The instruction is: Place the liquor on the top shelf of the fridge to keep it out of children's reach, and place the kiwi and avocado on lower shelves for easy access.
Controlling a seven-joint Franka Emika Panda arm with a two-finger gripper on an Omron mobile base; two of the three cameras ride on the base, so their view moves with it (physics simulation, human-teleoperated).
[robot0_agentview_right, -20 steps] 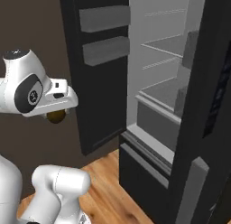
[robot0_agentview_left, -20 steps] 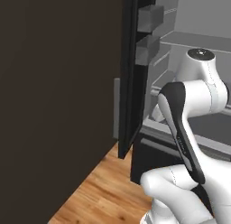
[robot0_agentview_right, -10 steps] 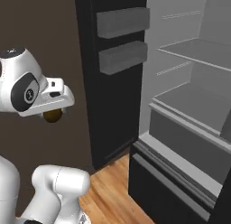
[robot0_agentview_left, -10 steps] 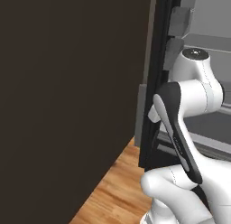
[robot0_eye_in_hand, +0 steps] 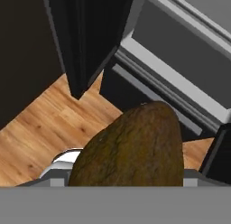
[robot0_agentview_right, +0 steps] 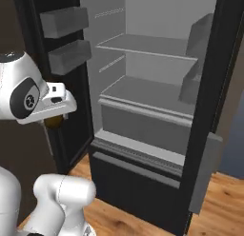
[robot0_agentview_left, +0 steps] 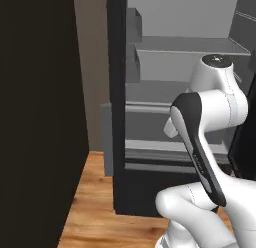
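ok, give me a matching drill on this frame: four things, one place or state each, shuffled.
Things:
1. kiwi
2. top shelf
3. fridge doors
4. floor

Place or state:
A. swung open
B. light wood planks
C. held in the gripper, left of the fridge
D. bare, thin, pale grey

Pairs: 1-C, 2-D, 3-A, 4-B

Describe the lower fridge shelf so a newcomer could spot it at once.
Start at the open fridge, black outside and pale grey inside. Below the thin flat top shelf sits the lower shelf, directly above the drawer front. Its raised front lip and greater depth set it apart from the plain shelf above.
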